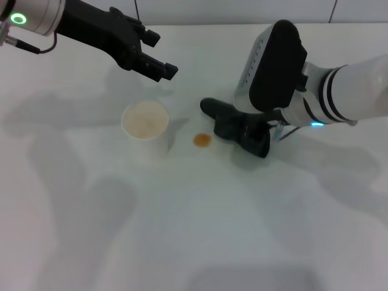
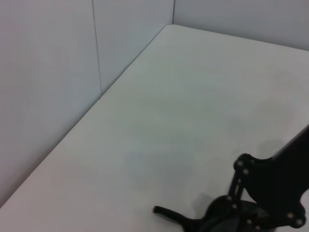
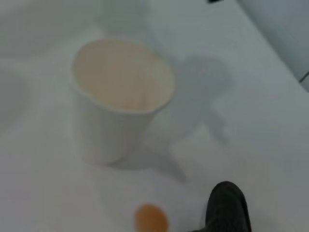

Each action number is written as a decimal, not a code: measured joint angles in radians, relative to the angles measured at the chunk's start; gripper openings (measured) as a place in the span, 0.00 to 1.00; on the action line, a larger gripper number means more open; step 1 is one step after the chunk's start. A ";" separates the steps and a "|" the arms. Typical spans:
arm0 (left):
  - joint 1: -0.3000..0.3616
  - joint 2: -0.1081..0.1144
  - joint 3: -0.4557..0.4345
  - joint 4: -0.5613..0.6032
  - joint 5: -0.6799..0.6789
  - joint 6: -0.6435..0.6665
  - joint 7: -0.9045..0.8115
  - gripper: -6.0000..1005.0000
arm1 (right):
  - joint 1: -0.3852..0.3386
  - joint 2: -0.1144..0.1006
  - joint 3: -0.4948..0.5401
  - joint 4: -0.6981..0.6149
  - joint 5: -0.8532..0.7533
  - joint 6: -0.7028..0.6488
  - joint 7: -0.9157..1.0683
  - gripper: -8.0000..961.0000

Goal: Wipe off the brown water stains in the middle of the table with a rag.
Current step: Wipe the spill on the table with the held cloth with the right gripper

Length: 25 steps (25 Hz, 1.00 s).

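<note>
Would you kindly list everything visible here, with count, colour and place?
Table: one, white, under everything.
Cup: one, white with tan inside, upright, left of the stain.
Stain: one, orange-brown, between cup and rag, uncovered.
Rag: one, black, crumpled, held in the right end effector right of the stain, beneath the right arm.
Left end effector: one, black, raised behind the cup.
Right end effector: one, down at the rag.

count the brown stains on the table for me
1. A single small orange-brown liquid blotch lies on the white smooth tabletop, between the white paper cup and the crumpled black cloth rag. More could be hidden under the rag.
</note>
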 joint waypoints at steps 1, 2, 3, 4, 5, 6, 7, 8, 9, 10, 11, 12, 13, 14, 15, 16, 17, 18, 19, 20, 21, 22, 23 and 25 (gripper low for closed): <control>0.000 0.000 0.000 0.000 0.000 0.000 0.000 0.86 | 0.000 0.000 0.000 0.005 0.000 0.014 0.000 0.08; 0.000 0.000 0.000 0.000 0.000 0.000 0.000 0.86 | 0.000 0.000 0.000 0.008 0.000 0.023 0.000 0.08; 0.000 0.000 0.000 0.000 0.000 0.000 0.000 0.86 | 0.001 0.001 -0.001 0.011 0.000 0.031 0.000 0.08; 0.000 0.000 0.000 0.000 0.000 0.000 0.000 0.86 | 0.002 0.001 -0.003 0.011 0.002 0.037 0.000 0.08; -0.001 0.000 0.000 0.000 0.001 -0.001 0.000 0.86 | 0.002 0.001 -0.005 0.011 0.004 0.040 0.000 0.08; -0.003 0.000 0.000 0.000 0.001 -0.001 0.000 0.86 | 0.003 0.002 -0.010 0.011 0.006 0.042 0.000 0.08; -0.004 0.000 0.000 0.000 0.001 -0.001 0.000 0.86 | 0.005 0.002 -0.016 0.011 0.007 0.041 0.000 0.08; -0.004 0.000 0.000 0.000 0.001 -0.002 0.000 0.86 | 0.007 0.001 -0.024 0.010 0.008 0.036 0.000 0.08; -0.005 0.000 0.000 0.000 0.001 -0.002 0.000 0.86 | 0.009 0.002 -0.031 0.008 0.009 0.030 0.000 0.08; -0.005 0.000 0.000 0.000 0.001 -0.002 0.000 0.86 | 0.011 0.002 -0.037 0.006 0.009 0.022 0.000 0.08; -0.006 0.000 0.000 0.000 0.001 -0.002 0.000 0.86 | 0.015 0.002 -0.045 0.003 0.009 0.003 -0.001 0.08; -0.006 0.000 0.000 0.000 0.001 -0.003 0.000 0.86 | 0.016 0.002 -0.048 0.001 0.009 -0.012 -0.002 0.08; -0.006 0.000 0.000 0.000 0.002 -0.003 0.000 0.86 | 0.017 0.002 -0.050 -0.002 0.010 -0.027 -0.002 0.08; -0.006 0.000 0.000 0.000 0.002 -0.003 0.001 0.86 | 0.017 0.001 -0.053 -0.006 0.010 -0.045 -0.003 0.08; -0.006 0.000 0.000 0.000 0.002 -0.003 0.001 0.86 | 0.017 0.001 -0.055 -0.013 0.010 -0.062 -0.003 0.08; -0.005 0.000 0.000 0.000 0.002 -0.004 0.002 0.86 | 0.017 0.001 -0.057 -0.023 0.010 -0.084 -0.004 0.08; -0.004 0.000 0.000 0.000 0.002 -0.004 0.002 0.86 | 0.015 0.000 -0.057 -0.031 0.010 -0.099 -0.005 0.08; -0.004 0.000 0.000 0.000 0.002 -0.004 0.003 0.86 | 0.013 0.000 -0.057 -0.042 0.011 -0.120 -0.006 0.08; -0.004 0.000 0.000 0.000 0.002 -0.004 0.003 0.86 | 0.009 -0.001 -0.057 -0.054 0.011 -0.143 -0.006 0.08; -0.003 0.000 0.000 0.000 0.002 -0.004 0.003 0.86 | 0.009 -0.001 -0.057 -0.054 0.011 -0.143 -0.006 0.08; -0.003 0.000 0.000 0.000 0.002 -0.005 0.003 0.86 | 0.005 -0.001 -0.057 -0.066 0.011 -0.161 -0.006 0.08; -0.003 0.000 0.000 0.000 0.002 -0.005 0.003 0.86 | -0.001 -0.001 -0.058 -0.077 0.010 -0.175 -0.008 0.08; -0.003 0.000 0.000 0.000 0.002 -0.005 0.004 0.86 | -0.005 -0.001 -0.058 -0.082 0.009 -0.174 -0.009 0.08; -0.004 0.000 0.000 0.000 0.002 -0.005 0.004 0.86 | -0.010 0.000 -0.061 -0.082 0.006 -0.141 -0.009 0.08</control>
